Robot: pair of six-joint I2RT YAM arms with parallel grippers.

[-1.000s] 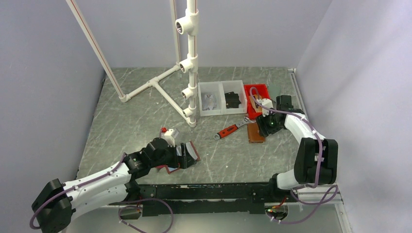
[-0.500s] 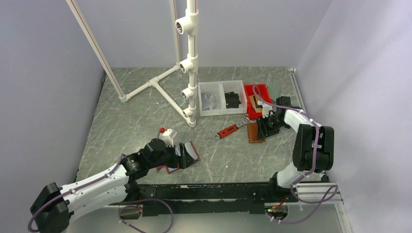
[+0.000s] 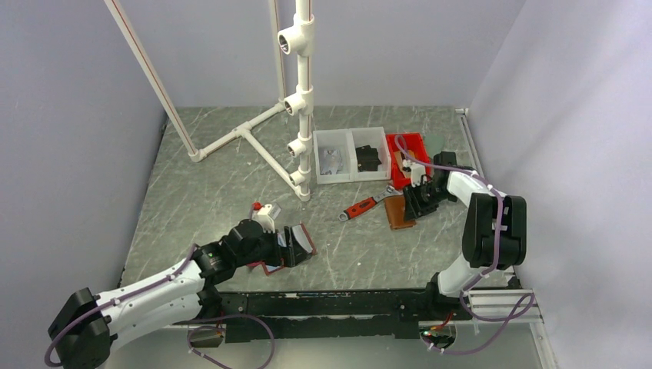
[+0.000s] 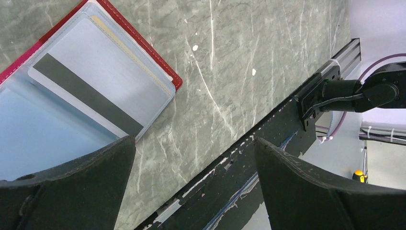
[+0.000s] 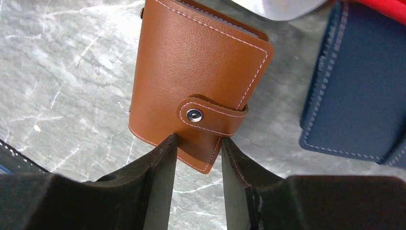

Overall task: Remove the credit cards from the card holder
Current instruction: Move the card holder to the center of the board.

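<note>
A red card holder (image 3: 306, 240) lies open on the table near the front left, clear sleeves up. In the left wrist view its red edge (image 4: 160, 60) frames a white card with a black stripe (image 4: 95, 86). My left gripper (image 3: 291, 250) is open, its jaws wide apart (image 4: 194, 143); one finger lies over the sleeves. A brown leather card holder (image 3: 398, 213), snapped shut, lies at the right. My right gripper (image 3: 417, 201) is shut on its strap corner (image 5: 198, 141). The brown holder fills the right wrist view (image 5: 191, 72).
A navy wallet (image 5: 354, 86) lies just right of the brown holder. Behind are a red bin (image 3: 407, 146) and a white two-part bin (image 3: 351, 154). A red-handled wrench (image 3: 361, 207) lies left of the brown holder. A white pipe frame (image 3: 304, 115) stands mid-table.
The right gripper has swung over the brown holder and closed on its corner; the holder now lies tilted, its far end turned left. The left arm has barely moved.
</note>
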